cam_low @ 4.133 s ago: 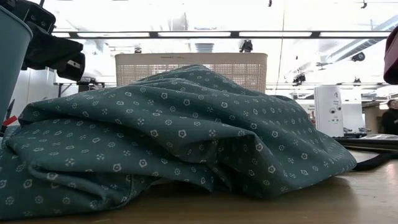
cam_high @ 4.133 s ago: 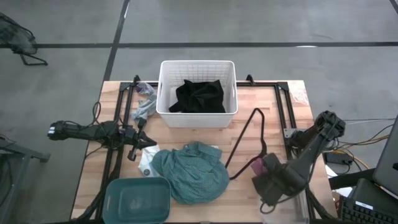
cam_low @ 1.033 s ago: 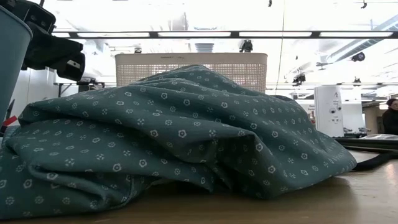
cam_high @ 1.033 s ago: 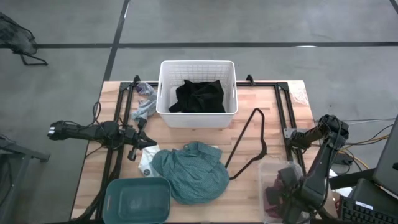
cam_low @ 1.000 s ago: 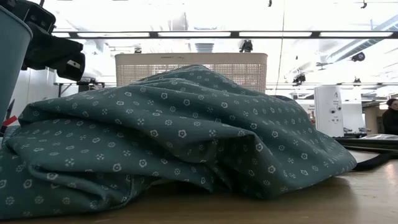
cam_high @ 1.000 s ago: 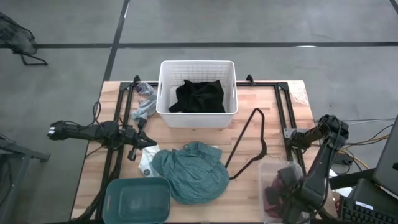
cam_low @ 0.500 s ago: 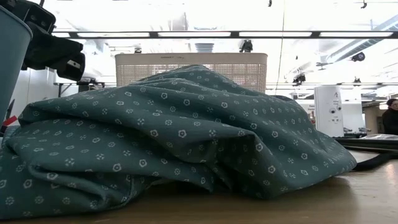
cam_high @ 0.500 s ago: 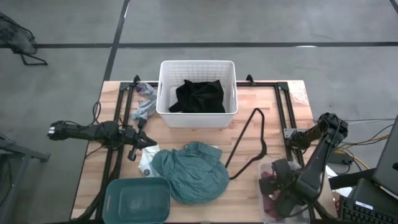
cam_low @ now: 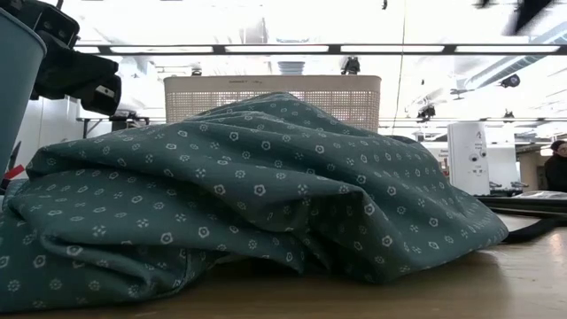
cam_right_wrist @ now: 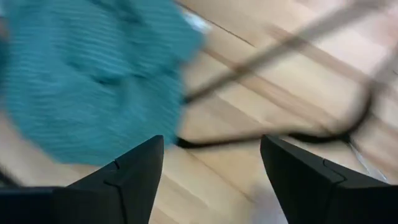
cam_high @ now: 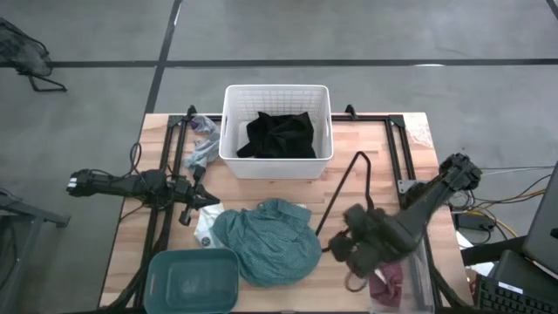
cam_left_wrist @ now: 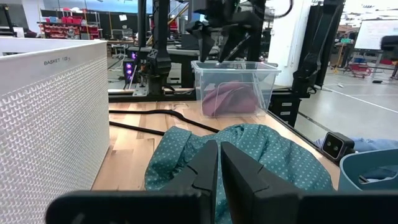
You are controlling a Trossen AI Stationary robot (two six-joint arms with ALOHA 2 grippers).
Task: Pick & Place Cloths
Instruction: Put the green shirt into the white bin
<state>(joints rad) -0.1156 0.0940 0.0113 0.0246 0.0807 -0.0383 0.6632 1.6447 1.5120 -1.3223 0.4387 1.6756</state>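
high view: right gripper (cam_high: 349, 247) has left the clear bin (cam_high: 417, 266) and now hangs over the table between it and the teal cloth (cam_high: 268, 241), fingers spread, holding nothing. maroon cloth (cam_high: 387, 283) stays in that bin. black garment (cam_high: 279, 134) lies in the white basket (cam_high: 277, 94). wire hanger (cam_high: 349, 197) lies beside the right gripper. left gripper (cam_high: 193, 198) rests near the teal cloth's edge, fingers together. teal bin (cam_high: 192, 277) touches the cloth.
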